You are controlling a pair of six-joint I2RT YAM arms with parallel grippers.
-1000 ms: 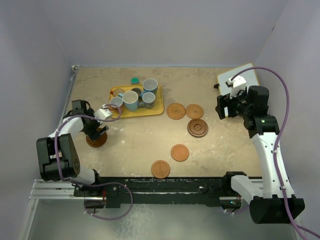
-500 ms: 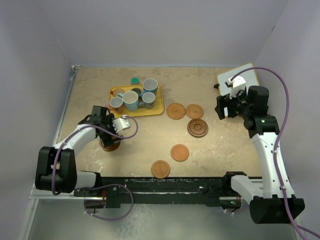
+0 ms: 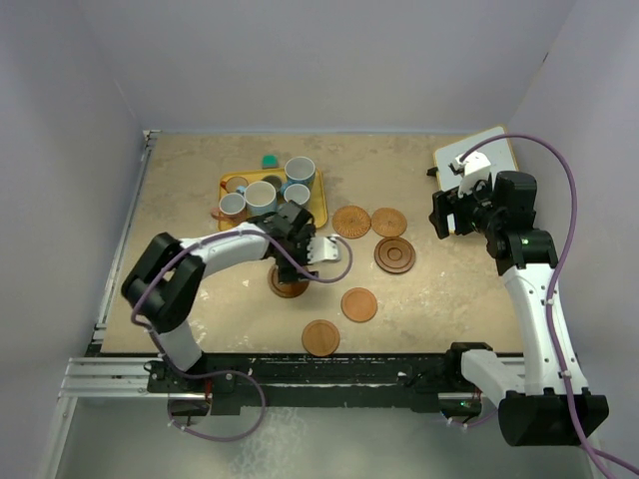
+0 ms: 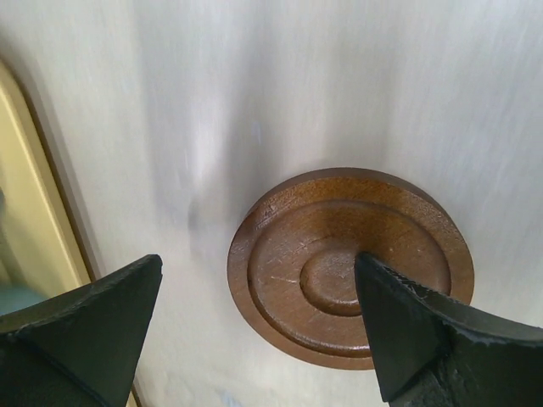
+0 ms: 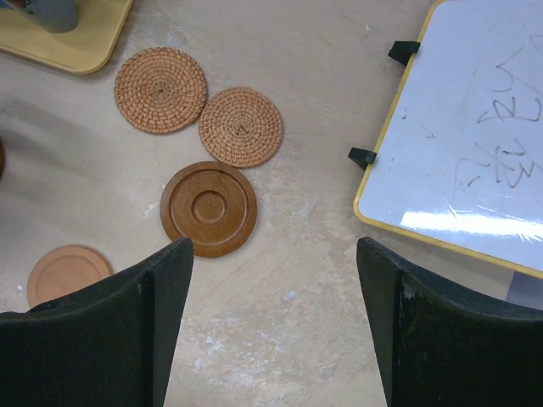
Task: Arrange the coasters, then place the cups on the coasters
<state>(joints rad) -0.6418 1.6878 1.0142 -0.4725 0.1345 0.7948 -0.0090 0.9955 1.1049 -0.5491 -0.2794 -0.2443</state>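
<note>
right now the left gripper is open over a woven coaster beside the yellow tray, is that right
Not woven: the left wrist view shows the open left gripper over a dark wooden coaster with concentric rings, beside the yellow tray.

Top view overlooks the whole desk [image 3: 190, 190]; left wrist view looks closely past the left hand [image 4: 259, 267] onto their shared coaster [image 4: 339, 229].

Six brown coasters [image 3: 360, 304] lie scattered; cups [image 3: 262, 199] stand clustered on tray [image 3: 313, 216].
</note>
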